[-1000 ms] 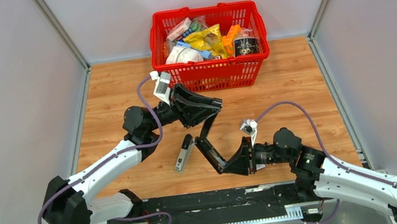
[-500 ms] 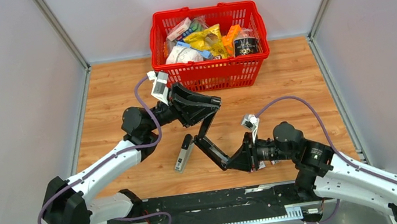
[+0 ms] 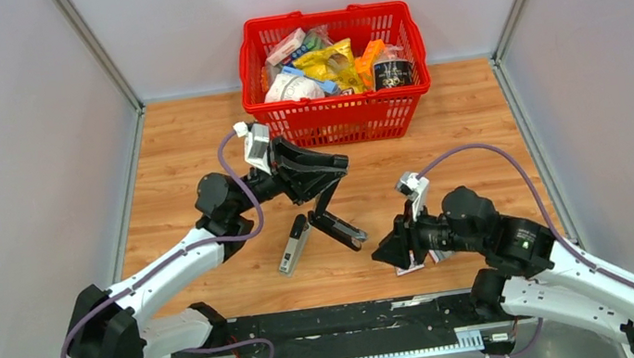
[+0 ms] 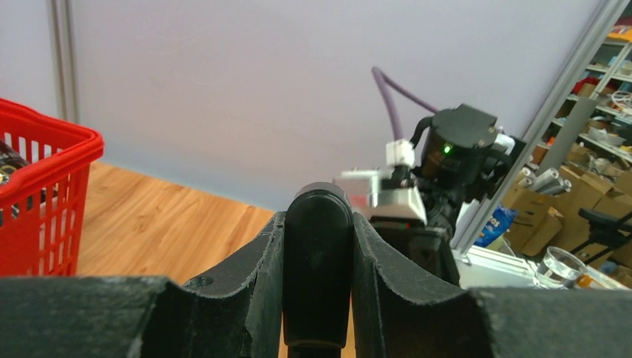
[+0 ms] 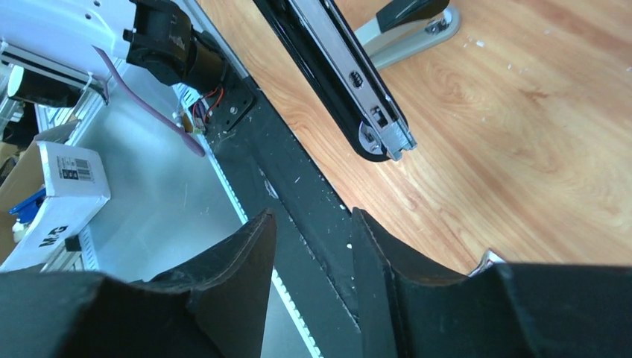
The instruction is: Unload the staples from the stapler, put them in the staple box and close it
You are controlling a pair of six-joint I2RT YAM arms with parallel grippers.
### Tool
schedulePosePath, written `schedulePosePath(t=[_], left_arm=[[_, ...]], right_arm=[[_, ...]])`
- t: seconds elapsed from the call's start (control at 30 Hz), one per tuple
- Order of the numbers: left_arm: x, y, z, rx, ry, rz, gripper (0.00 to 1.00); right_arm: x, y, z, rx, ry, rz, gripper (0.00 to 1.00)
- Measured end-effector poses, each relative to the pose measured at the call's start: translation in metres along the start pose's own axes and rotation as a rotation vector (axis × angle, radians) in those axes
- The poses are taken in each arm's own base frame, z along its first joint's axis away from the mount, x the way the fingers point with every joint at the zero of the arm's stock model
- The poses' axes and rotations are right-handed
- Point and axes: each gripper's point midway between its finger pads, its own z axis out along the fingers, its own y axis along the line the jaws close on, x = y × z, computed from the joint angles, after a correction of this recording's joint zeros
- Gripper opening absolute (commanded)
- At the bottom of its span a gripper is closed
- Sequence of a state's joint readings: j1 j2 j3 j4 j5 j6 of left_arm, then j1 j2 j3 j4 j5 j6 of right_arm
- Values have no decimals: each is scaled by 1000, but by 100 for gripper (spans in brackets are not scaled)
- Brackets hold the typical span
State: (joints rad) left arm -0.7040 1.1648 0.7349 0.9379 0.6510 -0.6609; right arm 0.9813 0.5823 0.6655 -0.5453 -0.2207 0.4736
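Right gripper [image 3: 392,251] let go, backed toward right, jaws part-open, empty | left gripper [image 3: 337,167] clamped black hinged stapler [image 3: 339,226] aloft mid-frame, likely so its magazine hung open | thin silvery staples: not discernible

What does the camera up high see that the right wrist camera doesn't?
Only the top camera shows the red basket at the far side and the left tool clamped on the black stapler. Only the right wrist camera shows a white labelled box off the table, plus the stapler's shiny metal track up close. Both show the black stapler opened wide, the grey stapler lying on the wooden table, and the right tool open with nothing in it.
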Motion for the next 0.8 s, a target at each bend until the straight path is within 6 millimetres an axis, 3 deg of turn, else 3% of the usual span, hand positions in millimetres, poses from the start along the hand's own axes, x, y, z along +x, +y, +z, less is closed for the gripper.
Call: schedulePosePath(t=[0.2,0.4,0.57,0.8], left_arm=[[8,4,-3,-18,21,3,0],[7,4,-5,-24,18,15,0],[6,11,-4,-60,7,10,0],[8,24,-5,-123,-3,-4,0]], right_arm=[[-22,1,-14,52,-52,-38,47],[-42,-14,-15,162,-113,-42,15],[-54,-42,-1,315,-148,-31,1],[-58,-71,28,427,-185,-38,0]])
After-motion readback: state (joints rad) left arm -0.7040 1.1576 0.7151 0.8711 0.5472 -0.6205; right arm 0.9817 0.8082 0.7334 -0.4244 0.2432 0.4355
